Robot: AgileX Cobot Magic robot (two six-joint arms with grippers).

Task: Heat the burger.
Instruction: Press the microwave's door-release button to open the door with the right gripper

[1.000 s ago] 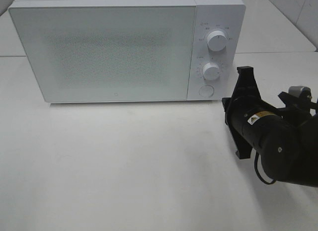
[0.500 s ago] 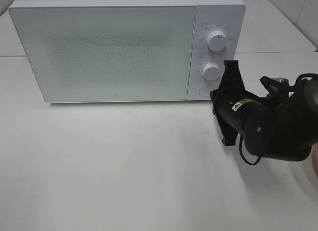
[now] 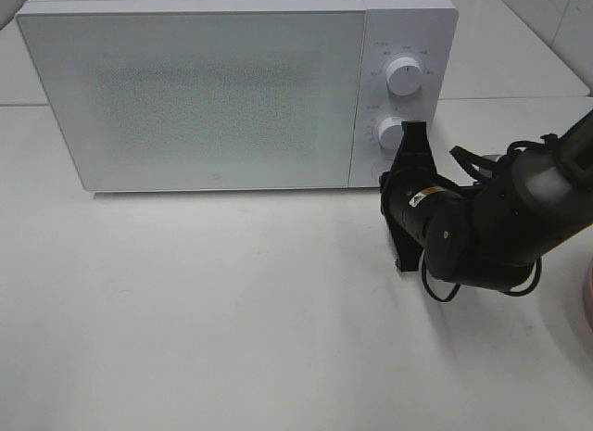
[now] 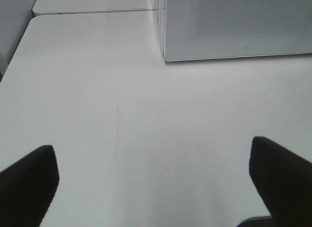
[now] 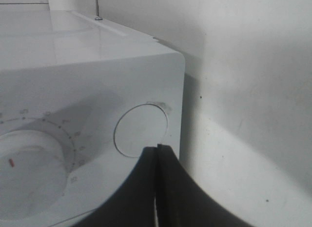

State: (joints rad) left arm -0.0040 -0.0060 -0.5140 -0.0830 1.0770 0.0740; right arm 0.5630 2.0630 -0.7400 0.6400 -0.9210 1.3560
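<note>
My right gripper point(image 5: 157, 149), its jaws pressed together with nothing between them, points at the control panel of a white microwave point(image 3: 204, 88) that stands at the 12 o'clock end of a white table point(image 3: 232, 320). In the right wrist view my closed fingertips sit at the lower rim of the round button point(image 5: 141, 131) near the panel's bottom corner; whether they touch it I cannot tell. The lower dial point(image 3: 389, 133) is at 12 o'clock from that button, and the upper dial point(image 3: 405, 76) is at 12 o'clock again from the lower one. The panel lies on the 3 o'clock side of the shut speckled door point(image 3: 195, 97). Seen from the high camera, my right arm point(image 3: 491, 232) reaches in from 3 o'clock, its black wrist covering the button. A pink sliver point(image 3: 587, 297) shows at the 3 o'clock edge of that view. My left gripper point(image 4: 151, 144) is spread wide and holds nothing, hanging over bare tabletop with the microwave's front corner at about 12 o'clock from it in the wrist picture. The burger appears in none of the views, and I cannot tell where it is.
</note>
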